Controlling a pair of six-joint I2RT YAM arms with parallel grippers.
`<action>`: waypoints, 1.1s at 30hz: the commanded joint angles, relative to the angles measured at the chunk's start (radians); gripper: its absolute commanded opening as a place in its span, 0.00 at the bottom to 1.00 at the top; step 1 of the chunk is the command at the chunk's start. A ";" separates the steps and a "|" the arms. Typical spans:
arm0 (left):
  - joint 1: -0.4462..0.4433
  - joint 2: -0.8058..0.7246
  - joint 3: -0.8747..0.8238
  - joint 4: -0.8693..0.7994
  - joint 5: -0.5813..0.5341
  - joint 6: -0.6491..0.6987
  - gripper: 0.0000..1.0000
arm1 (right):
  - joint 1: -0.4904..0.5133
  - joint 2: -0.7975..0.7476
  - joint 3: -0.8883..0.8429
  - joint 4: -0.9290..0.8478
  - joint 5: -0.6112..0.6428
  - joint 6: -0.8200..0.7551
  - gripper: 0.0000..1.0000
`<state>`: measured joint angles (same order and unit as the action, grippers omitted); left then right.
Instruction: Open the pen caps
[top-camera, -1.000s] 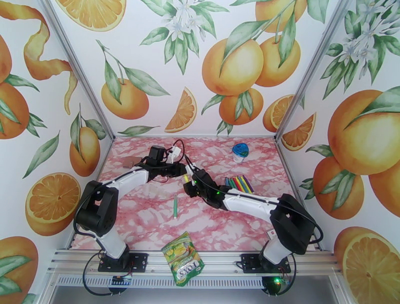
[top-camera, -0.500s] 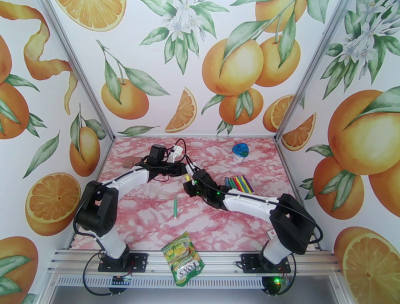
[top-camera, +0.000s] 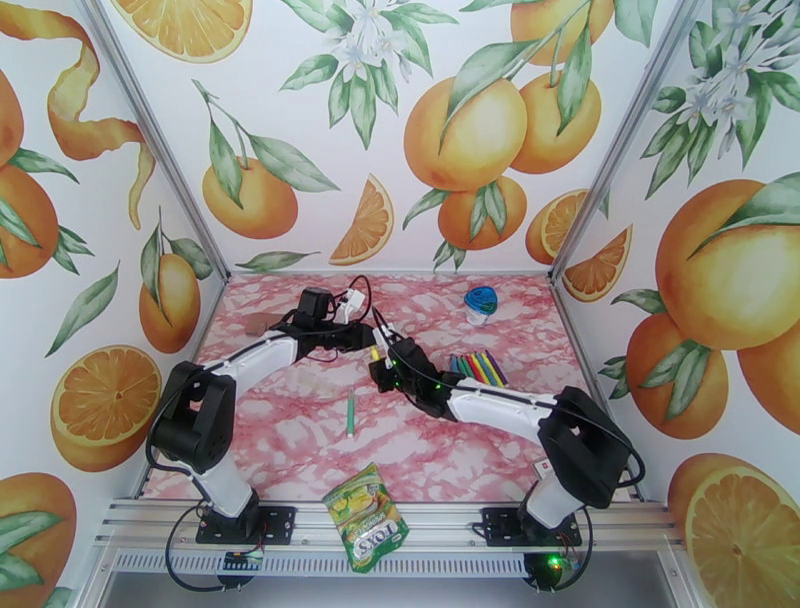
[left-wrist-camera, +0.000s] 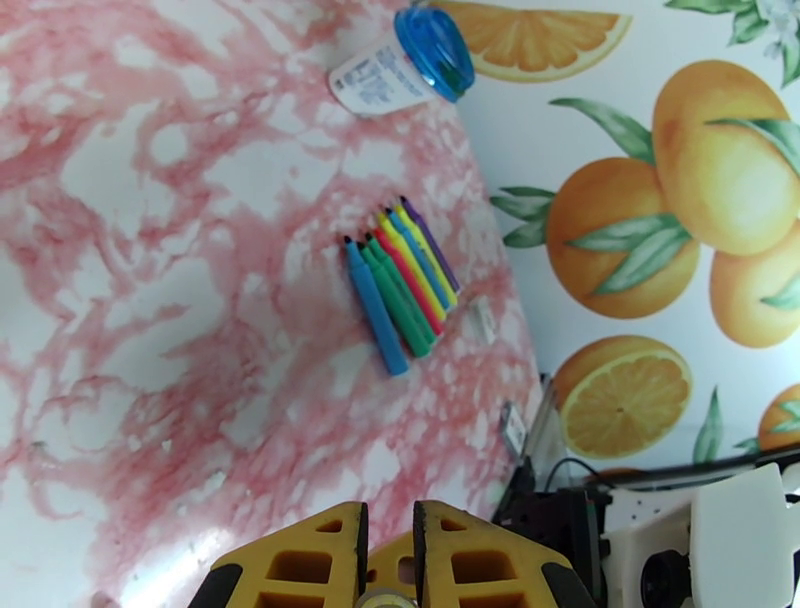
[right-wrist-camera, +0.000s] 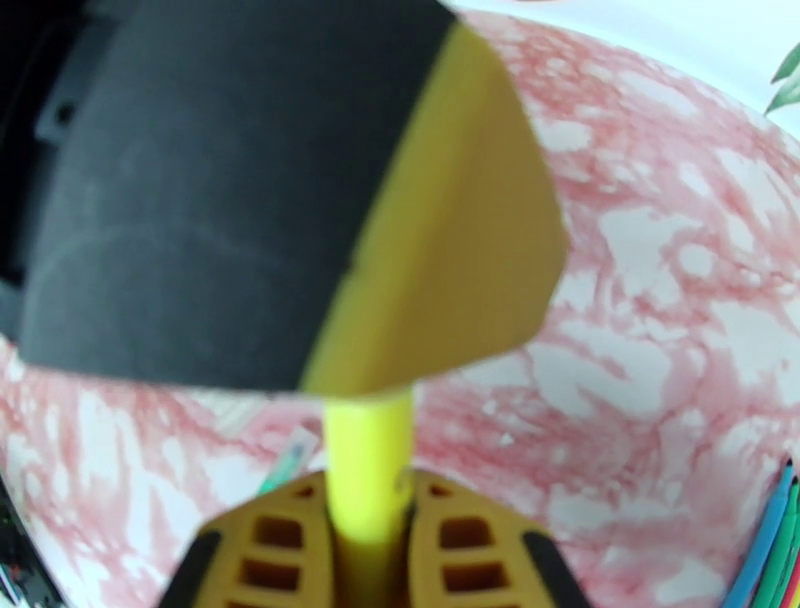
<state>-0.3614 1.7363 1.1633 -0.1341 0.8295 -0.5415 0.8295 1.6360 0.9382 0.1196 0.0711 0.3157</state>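
One yellow marker pen (right-wrist-camera: 370, 450) hangs above the middle of the marbled table (top-camera: 290, 440), caught between both arms. The right gripper (right-wrist-camera: 370, 495) is pinched onto its barrel. The left gripper (left-wrist-camera: 388, 512) is narrowed to a slit over the pen's far end (which end carries the cap I cannot tell). This looks like the pull-apart step, and the next move calls for firm grips and a straight draw along the pen's length. A row of coloured pens (left-wrist-camera: 400, 285) lies to the right, and a lone green pen (top-camera: 351, 412) lies nearer.

Pink marbled table (top-camera: 300, 440) carries pen row (top-camera: 478, 368), 1 green pen (top-camera: 350, 413), blue-lidded container (top-camera: 480, 303).
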 joint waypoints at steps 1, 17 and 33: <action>0.050 0.002 0.066 0.049 -0.051 -0.042 0.00 | 0.016 -0.027 -0.042 -0.014 -0.037 -0.044 0.05; 0.156 -0.015 0.085 0.112 -0.113 -0.167 0.00 | 0.043 -0.054 -0.107 0.052 -0.013 -0.078 0.01; 0.195 -0.154 0.186 -0.552 -0.608 0.307 0.00 | -0.057 -0.096 -0.113 -0.038 0.119 0.016 0.03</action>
<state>-0.1768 1.6203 1.3205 -0.5209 0.3912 -0.3550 0.7971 1.5612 0.8242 0.1204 0.1410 0.2886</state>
